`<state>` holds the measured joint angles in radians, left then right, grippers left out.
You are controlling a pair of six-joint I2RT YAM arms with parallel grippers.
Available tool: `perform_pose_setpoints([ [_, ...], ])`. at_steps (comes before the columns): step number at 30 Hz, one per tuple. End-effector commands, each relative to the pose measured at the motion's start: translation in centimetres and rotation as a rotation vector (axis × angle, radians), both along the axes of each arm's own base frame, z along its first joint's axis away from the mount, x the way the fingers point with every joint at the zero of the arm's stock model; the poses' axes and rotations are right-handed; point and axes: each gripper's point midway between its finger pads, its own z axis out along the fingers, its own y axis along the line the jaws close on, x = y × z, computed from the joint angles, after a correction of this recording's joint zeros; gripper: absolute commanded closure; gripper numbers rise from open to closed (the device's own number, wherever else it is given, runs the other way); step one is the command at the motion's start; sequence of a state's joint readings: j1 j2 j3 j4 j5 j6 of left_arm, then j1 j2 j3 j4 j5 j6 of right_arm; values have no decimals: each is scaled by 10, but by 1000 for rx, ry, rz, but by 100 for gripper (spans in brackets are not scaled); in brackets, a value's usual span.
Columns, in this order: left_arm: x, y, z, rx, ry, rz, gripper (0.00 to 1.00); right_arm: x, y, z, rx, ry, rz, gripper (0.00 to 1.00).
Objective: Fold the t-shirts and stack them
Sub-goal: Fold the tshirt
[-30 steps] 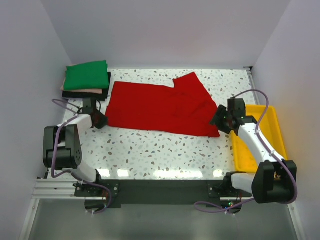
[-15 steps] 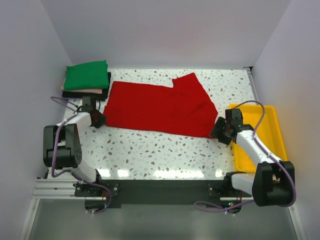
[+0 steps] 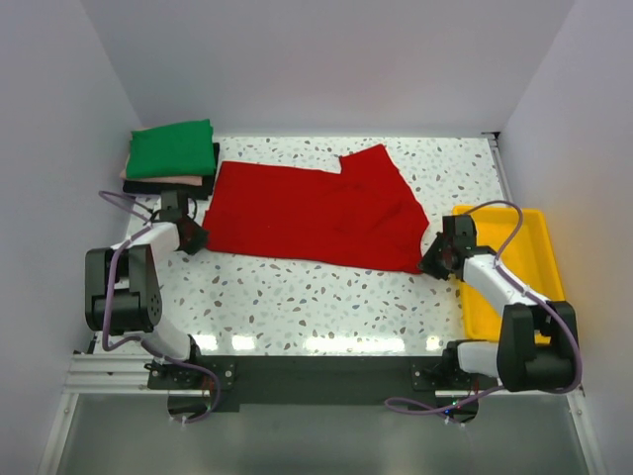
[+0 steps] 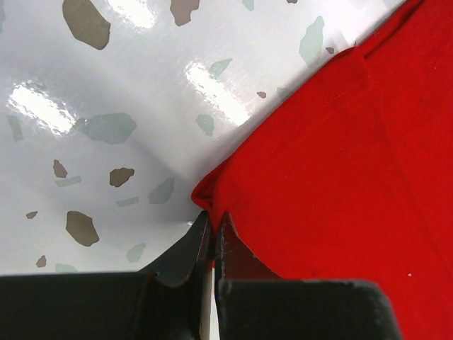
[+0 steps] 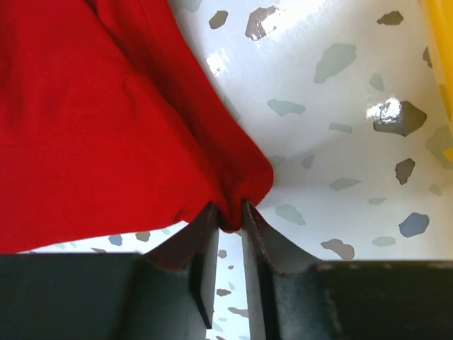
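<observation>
item 1, red t-shirt: short-sleeved, lies open and mostly flat across the middle of the tabletop, running from near the left edge to near the right edge. one sleeve points toward the far edge. a few shallow creases show on the right half.

item 2, my left gripper: low over the tabletop by the left edge, fingers pressed nearly together with the near-left corner of the red t-shirt pinched between the tips. the corner is bunched into a small fold there.

item 3, my right gripper: low by the right edge, fingers closed on the near-right corner of the red t-shirt. the cloth gathers into a rounded pucker between the tips.

item 4, folded stack, far left corner of the tabletop: green t-shirt on top, a thin pale pink t-shirt under it, black t-shirt at the bottom. the stack lies just beside the left end of the red t-shirt. i cannot tell whether they touch.

item 5, yellow tray: along the right edge of the tabletop, my right arm reaching across its near-left part.
</observation>
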<state>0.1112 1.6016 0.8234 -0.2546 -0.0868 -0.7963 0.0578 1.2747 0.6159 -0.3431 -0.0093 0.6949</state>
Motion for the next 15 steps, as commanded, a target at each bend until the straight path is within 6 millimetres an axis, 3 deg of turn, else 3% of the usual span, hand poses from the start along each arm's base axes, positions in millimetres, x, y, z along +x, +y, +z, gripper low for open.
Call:
perform_pose_setpoints([
  [1,8,15,17,51,-42,13,100,12,-5,11,-17,-47,-32,82],
  [8,-1,21,20,72,-27,28,100,0,-23,44,-121,-57,-25,100],
  [15,-19,25,27,88,-26,49,100,-13,-33,66,-184,-68,-13,99],
])
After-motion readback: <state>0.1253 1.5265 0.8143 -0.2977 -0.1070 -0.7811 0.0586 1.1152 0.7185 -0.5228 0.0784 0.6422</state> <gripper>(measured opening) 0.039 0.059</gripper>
